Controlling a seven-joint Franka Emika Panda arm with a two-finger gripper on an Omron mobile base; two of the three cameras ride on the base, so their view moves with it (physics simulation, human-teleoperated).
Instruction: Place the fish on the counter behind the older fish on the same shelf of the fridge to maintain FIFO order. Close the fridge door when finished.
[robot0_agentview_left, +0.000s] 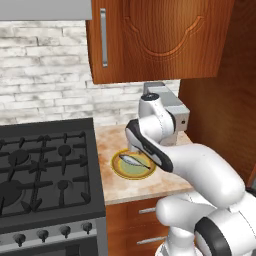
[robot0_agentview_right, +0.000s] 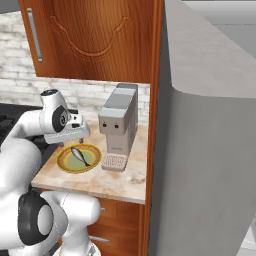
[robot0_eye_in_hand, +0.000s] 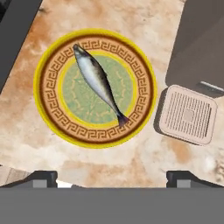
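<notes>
The fish (robot0_eye_in_hand: 98, 83) lies slanted across a yellow-green plate (robot0_eye_in_hand: 48, 109) on the beige marbled counter (robot0_eye_in_hand: 131, 166). My gripper (robot0_eye_in_hand: 112, 178) hangs open above the plate's near rim, fingertips wide apart and nothing between them. From the base, the fish (robot0_agentview_left: 134, 160) and plate (robot0_agentview_left: 120, 171) show partly behind my forearm. From the other side, the fish (robot0_agentview_right: 80, 156) lies just below my hand. The grey fridge (robot0_agentview_right: 210, 150) stands right of the counter (robot0_agentview_right: 110, 182). Its shelves and the older fish are out of view.
A grey coffee machine (robot0_agentview_right: 118, 120) stands beside the plate, its drip tray (robot0_eye_in_hand: 188, 114) close to the plate's rim. The black gas stove (robot0_agentview_left: 45, 170) borders the counter on the left. Wooden wall cabinets (robot0_agentview_left: 155, 40) hang above, with drawers (robot0_agentview_right: 120, 215) below.
</notes>
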